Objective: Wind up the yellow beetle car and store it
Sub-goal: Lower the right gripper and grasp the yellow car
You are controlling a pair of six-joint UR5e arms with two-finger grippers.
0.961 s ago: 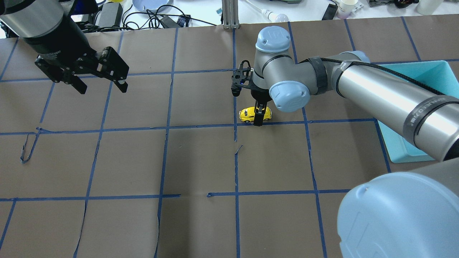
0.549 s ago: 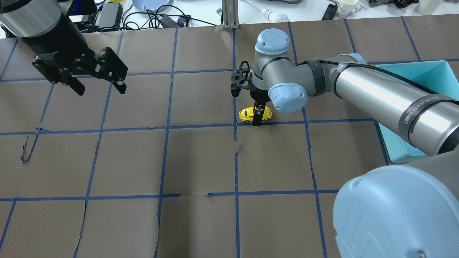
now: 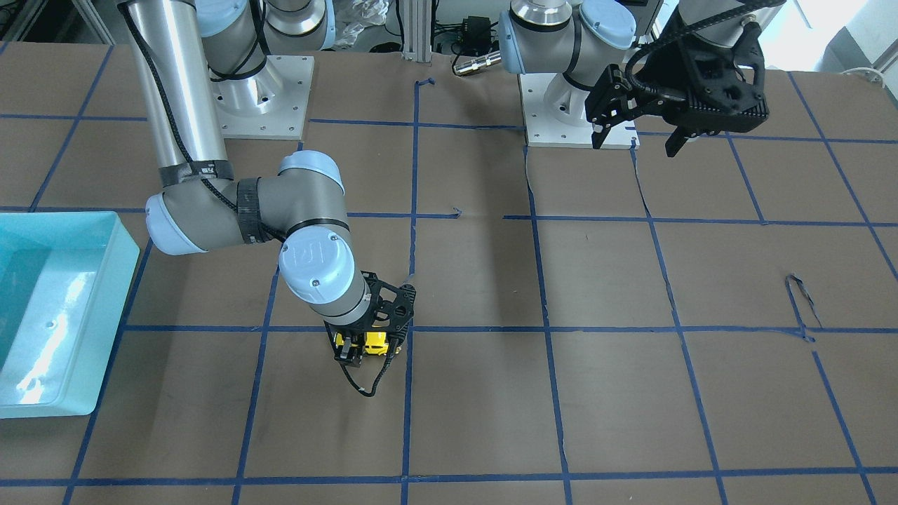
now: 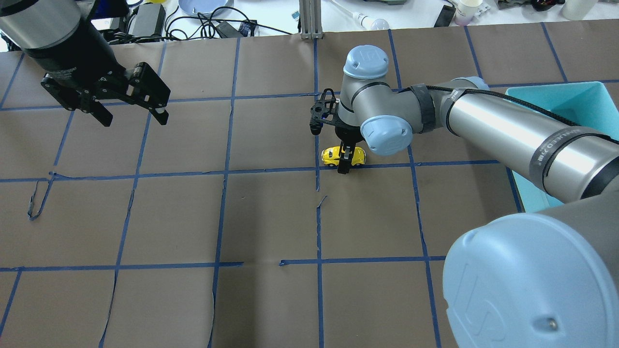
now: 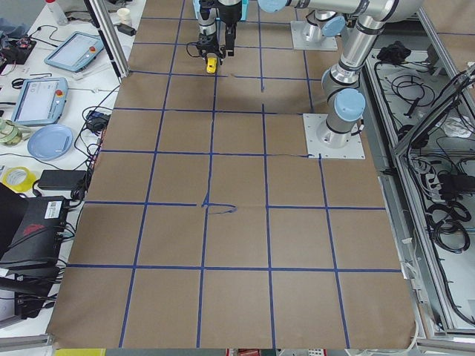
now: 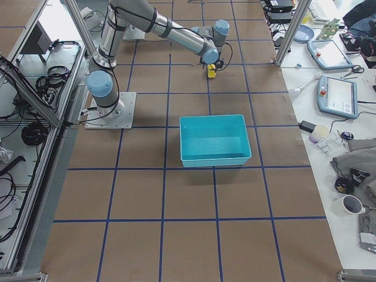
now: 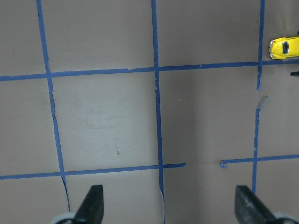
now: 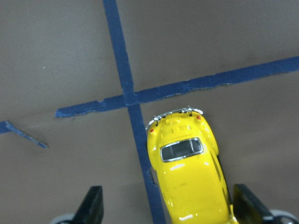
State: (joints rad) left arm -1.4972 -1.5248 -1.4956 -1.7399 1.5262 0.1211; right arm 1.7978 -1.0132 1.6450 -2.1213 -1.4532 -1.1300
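The yellow beetle car [image 4: 331,154] stands on the brown table near a blue tape crossing. It also shows in the front view [image 3: 377,341] and the right wrist view [image 8: 187,172]. My right gripper [image 4: 346,157] is low over it, open, with one finger on each side of the car body. In the right wrist view the right finger [image 8: 247,205] is close to the car's side and the left finger [image 8: 93,205] stands apart. My left gripper [image 4: 134,118] is open and empty, held high over the far left of the table. The car shows small in its view [image 7: 285,47].
A turquoise bin [image 4: 551,88] stands at the table's right side, at the left in the front view [image 3: 70,217]. Blue tape lines cross the brown paper. Cables, a plate and cups lie beyond the table's far edge.
My right wrist has shifted slightly and its gripper has settled a little lower around the car. My left gripper has drifted slightly left. The car has not moved.
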